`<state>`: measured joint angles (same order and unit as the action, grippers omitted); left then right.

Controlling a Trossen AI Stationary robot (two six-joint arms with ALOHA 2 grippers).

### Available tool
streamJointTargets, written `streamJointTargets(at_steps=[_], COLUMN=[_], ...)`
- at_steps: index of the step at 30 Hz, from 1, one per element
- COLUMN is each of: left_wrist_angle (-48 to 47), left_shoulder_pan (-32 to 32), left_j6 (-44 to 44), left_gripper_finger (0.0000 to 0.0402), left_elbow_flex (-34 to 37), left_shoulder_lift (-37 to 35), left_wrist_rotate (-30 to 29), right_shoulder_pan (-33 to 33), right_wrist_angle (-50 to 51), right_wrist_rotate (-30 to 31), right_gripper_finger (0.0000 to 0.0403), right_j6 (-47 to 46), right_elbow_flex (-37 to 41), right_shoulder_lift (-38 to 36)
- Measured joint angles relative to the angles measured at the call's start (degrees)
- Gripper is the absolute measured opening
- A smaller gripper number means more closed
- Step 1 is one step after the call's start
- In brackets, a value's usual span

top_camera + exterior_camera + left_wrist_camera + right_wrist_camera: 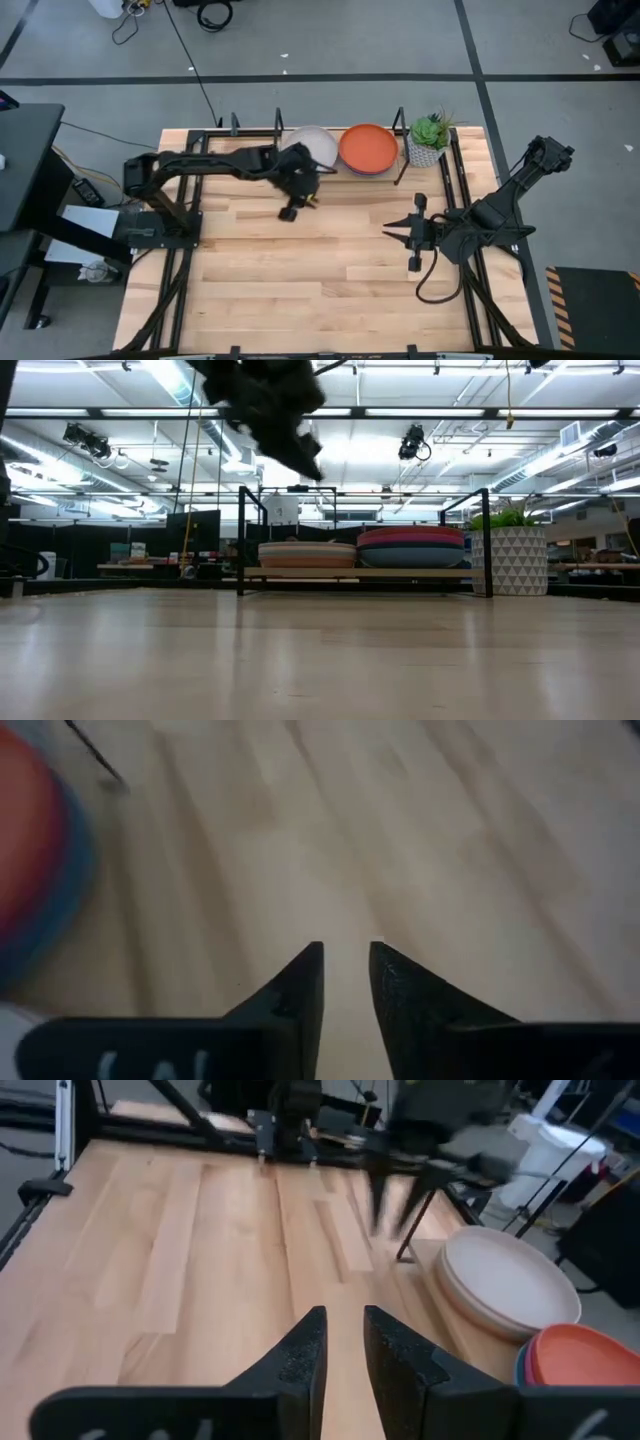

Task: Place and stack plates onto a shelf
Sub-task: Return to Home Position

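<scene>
Two stacks of plates rest on the small black shelf [487,540] at the table's far edge. A cream plate [312,145] tops the left stack [307,553], and an orange plate [368,148] tops the right stack [410,547], with blue beneath it. My left gripper [289,212] hangs above the table just near of the cream stack, slightly open and empty [346,955]; it shows high up in the low view [308,458]. My right gripper [390,228] waits over the table's right half, slightly open and empty [345,1320]. The right wrist view shows both stacks [505,1280], [580,1355].
A potted plant in a white patterned pot [428,140] stands right of the shelf at the far right corner. A bigger black frame with long rails [460,190] runs along the table's sides. Bare wood [300,270] fills the table's middle and near part.
</scene>
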<state>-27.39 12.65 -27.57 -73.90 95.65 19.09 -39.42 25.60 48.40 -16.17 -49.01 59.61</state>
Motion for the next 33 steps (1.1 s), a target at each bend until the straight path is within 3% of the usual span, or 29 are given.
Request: streamJointTargets(at_steps=[8,15,21,27,33], left_wrist_angle=[0.9,6.1,17.4,27.1,30.6], left_shoulder_pan=[-0.5,-2.2,-2.3,-2.2,-2.2], left_j6=[7.7,11.9,15.6,21.8,24.9], left_gripper_finger=[0.0063,0.0051,0.0045,0.0043,0.0042], left_elbow_flex=[13.8,20.7,30.3,40.0,46.7], left_shoulder_lift=[-10.6,-22.1,-31.7,-38.7,-44.8], left_wrist_rotate=[5.6,-2.1,-3.3,-5.3,-9.5], right_shoulder_pan=[7.3,15.8,21.2,23.9,26.1], right_wrist_angle=[-12.4,-22.3,-33.0,-35.9,-43.3], right_wrist_rotate=[-8.1,-16.9,-25.0,-26.1,-26.3], right_gripper_finger=[0.0065,0.0037,0.001,0.0009,0.0009], right_j6=[6.1,10.6,13.7,13.2,12.2], right_elbow_flex=[10.9,20.7,28.9,35.0,42.9], right_shoulder_lift=[-7.7,-15.8,-22.3,-27.2,-31.0])
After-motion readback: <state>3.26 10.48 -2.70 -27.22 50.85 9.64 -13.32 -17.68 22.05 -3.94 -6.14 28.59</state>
